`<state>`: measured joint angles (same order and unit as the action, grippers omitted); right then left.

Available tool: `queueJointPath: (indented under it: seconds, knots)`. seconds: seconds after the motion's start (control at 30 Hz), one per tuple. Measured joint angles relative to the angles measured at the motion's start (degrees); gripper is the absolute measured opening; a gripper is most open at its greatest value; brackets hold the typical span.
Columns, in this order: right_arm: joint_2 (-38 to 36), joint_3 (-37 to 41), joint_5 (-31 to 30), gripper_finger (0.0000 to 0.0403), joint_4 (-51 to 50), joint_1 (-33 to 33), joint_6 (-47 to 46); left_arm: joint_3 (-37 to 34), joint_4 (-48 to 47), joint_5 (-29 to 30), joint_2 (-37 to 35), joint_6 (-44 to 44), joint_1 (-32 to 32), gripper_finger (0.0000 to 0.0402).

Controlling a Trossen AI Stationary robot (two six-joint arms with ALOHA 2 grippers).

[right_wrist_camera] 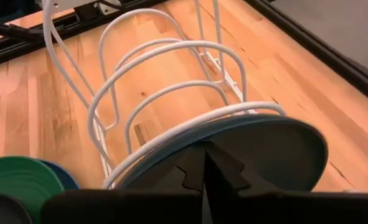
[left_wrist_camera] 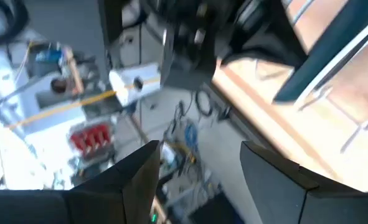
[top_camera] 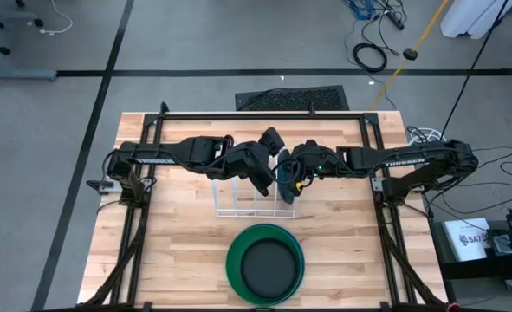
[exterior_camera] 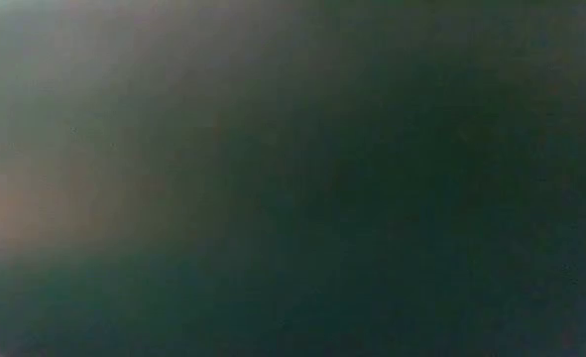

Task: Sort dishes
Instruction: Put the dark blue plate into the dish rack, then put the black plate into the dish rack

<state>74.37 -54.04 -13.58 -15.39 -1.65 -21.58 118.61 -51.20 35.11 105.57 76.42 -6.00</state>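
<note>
A white wire rack stands mid-table. My right gripper is over its right end, shut on a dark teal dish that sits against the rack's end loop. My left gripper is open and empty above the rack's far side, slanting down and outward; its fingers hold nothing. A green plate lies near the table's front edge with a dark dish in it. A blue rim shows beside the green plate. My right gripper pinches the dark teal dish at its rim between its two shut fingers. The fingers come from the table's right, slanting down. The dish stands tilted on edge against the white wire loop; its lower part is hidden by the gripper.
The black frame rails run along the table's far edge and sides. The rack's other loops hold nothing. Bare wood lies left and right of the green plate. The low view shows only a dark blur.
</note>
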Motion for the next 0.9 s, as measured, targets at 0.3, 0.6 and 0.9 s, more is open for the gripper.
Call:
queueJointPath:
  seconds: [0.3, 0.6, 0.9]
  knots:
    - [0.0, 0.0, -1.8, 0.0, 0.9, 0.3, 2.7, 0.0, -4.2, -3.1, -3.0, -15.5, -0.7, 0.0233]
    - [-0.1, -0.1, -1.5, 0.0, -0.3, 0.3, 4.2, 0.0, -18.5, -13.3, -4.8, -36.2, -1.3, 0.0233]
    - [-0.3, -0.4, -1.6, 0.0, -7.3, 1.6, -0.3, -1.7, -26.7, -17.4, -4.3, -47.6, -5.0, 0.0233]
